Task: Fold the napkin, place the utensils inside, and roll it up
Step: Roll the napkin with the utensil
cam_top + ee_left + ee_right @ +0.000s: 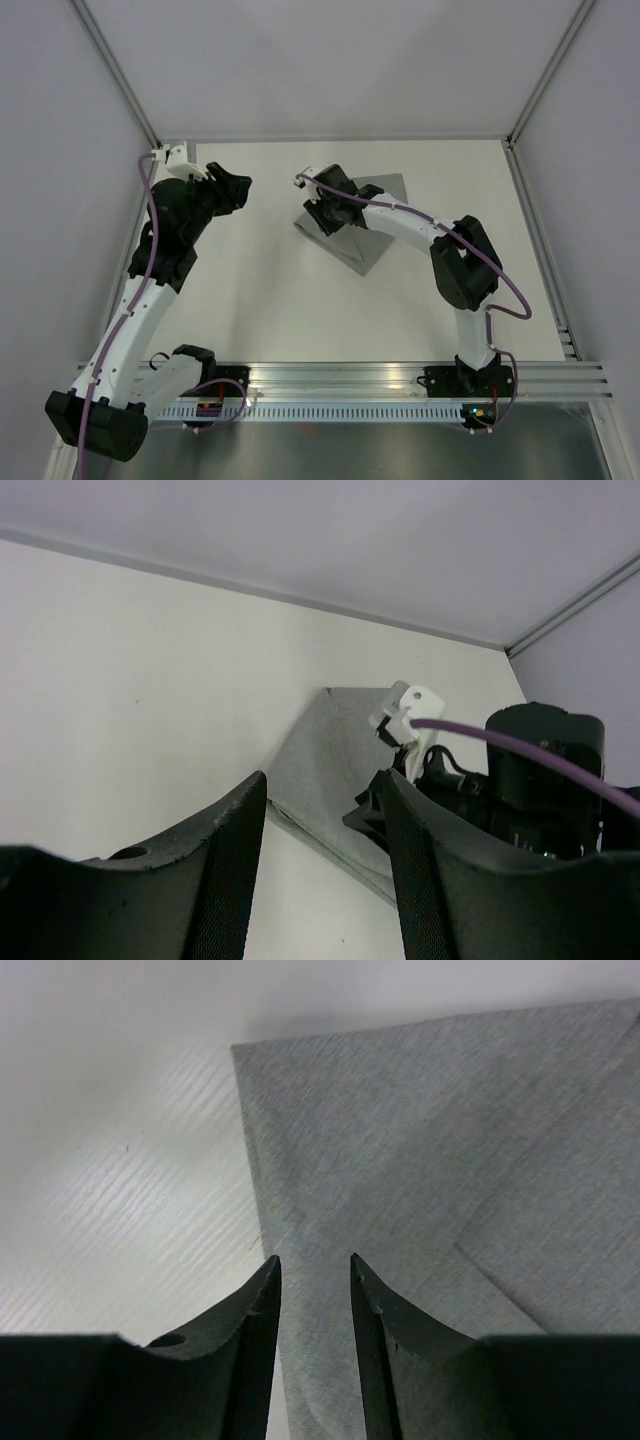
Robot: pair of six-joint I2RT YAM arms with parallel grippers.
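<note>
Right wrist view: at the bottom edge the right jaws, dark, matte and tapering, stand a narrow gap apart with nothing between them, over the left border of the napkin. I cannot tell whether their tips touch it. The napkin is a grey, finely speckled cloth lying flat on the pale counter, and a straight layered edge crosses its lower right. Left wrist view: the left jaws stand wide and empty, well apart from the napkin at centre frame, which the right arm partly hides.
</note>
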